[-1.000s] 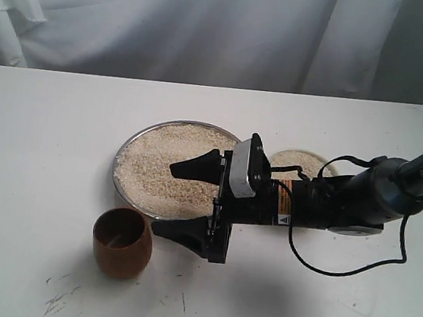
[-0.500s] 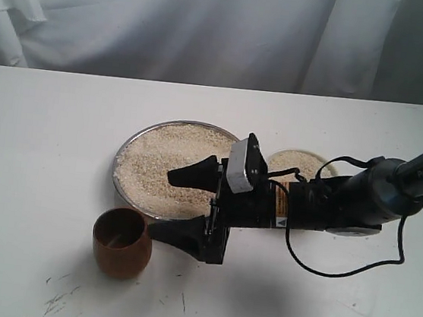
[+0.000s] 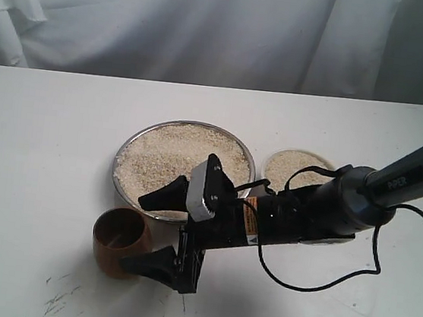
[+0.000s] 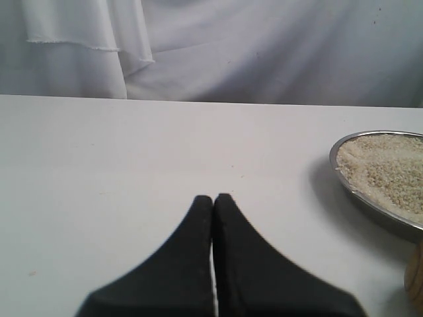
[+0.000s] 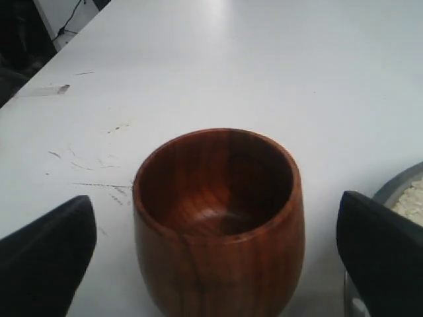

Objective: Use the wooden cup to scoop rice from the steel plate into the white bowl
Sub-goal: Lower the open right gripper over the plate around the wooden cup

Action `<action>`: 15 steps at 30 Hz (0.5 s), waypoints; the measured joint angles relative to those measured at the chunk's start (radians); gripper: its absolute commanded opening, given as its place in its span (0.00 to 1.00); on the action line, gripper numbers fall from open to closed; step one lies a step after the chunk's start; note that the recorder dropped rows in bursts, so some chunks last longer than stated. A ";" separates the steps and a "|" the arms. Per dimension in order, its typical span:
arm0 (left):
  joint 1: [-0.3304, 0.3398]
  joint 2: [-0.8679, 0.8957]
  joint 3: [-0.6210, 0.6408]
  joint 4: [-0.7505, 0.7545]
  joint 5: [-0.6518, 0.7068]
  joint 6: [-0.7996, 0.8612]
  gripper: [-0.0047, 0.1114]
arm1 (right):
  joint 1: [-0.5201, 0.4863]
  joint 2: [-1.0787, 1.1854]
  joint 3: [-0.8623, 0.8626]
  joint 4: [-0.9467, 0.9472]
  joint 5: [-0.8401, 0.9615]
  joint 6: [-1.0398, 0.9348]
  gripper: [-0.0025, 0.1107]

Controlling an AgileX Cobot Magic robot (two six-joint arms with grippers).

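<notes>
The wooden cup stands upright on the table in front of the steel plate, which is full of rice. My right gripper is open, one finger on each side of the cup, not touching it. In the right wrist view the cup sits between the fingers of the right gripper, with no rice visible inside. The white bowl right of the plate holds some rice. My left gripper is shut on nothing over bare table, beside the plate.
The right arm lies low across the table in front of the bowl, its black cable looping toward the front. Dark scuff marks mark the front left tabletop. A white curtain hangs behind the table's far edge.
My right gripper has moved left and toward the table's front, from over the plate's edge to either side of the wooden cup, staying open. The cup has not moved.
</notes>
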 measured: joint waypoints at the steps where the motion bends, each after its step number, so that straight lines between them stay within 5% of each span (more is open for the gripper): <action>1: 0.000 0.000 0.000 0.000 0.000 0.000 0.04 | 0.000 0.000 0.000 0.007 0.002 0.000 0.81; 15: 0.000 0.000 0.000 0.000 0.000 0.000 0.04 | 0.047 0.000 0.000 0.026 0.058 -0.065 0.81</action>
